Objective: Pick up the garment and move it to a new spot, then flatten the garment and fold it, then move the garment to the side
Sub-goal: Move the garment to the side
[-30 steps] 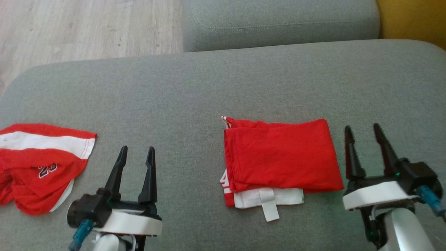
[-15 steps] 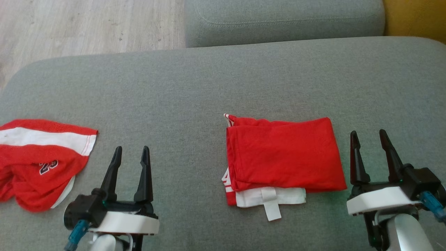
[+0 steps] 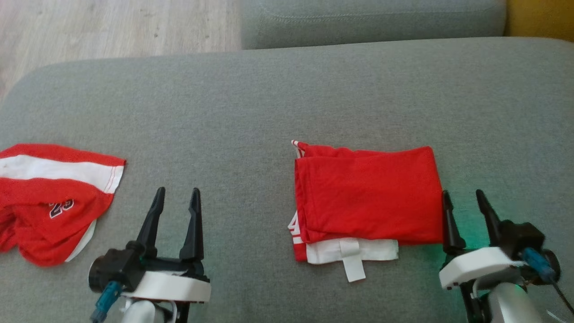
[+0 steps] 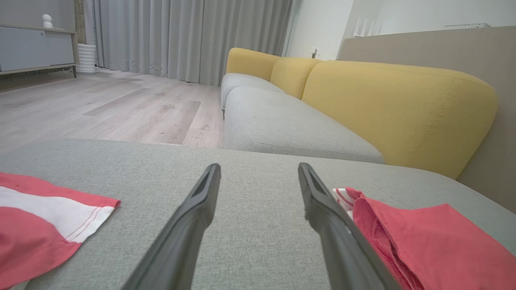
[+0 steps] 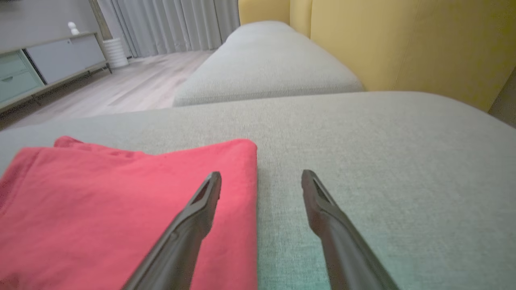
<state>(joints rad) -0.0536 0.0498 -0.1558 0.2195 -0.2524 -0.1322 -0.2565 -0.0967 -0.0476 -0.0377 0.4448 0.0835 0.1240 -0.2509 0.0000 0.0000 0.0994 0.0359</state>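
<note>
Red folded garment (image 3: pixel 370 197) on grey sofa cushion (image 3: pixel 269 112), right of centre; right claw (image 3: pixel 462 194) open and empty at its right edge; left claw (image 3: pixel 177 190) open, empty, between it and second red garment (image 3: pixel 49 197)

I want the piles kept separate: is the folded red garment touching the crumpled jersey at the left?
Apart. Head view shows bare grey cushion between the folded red garment and the crumpled jersey.

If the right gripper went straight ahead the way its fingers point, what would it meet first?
Probably the folded red garment: the right gripper has one finger over its right edge, the other over bare grey cushion. How high it hangs above the fabric is unclear, so it might skim past.
</note>
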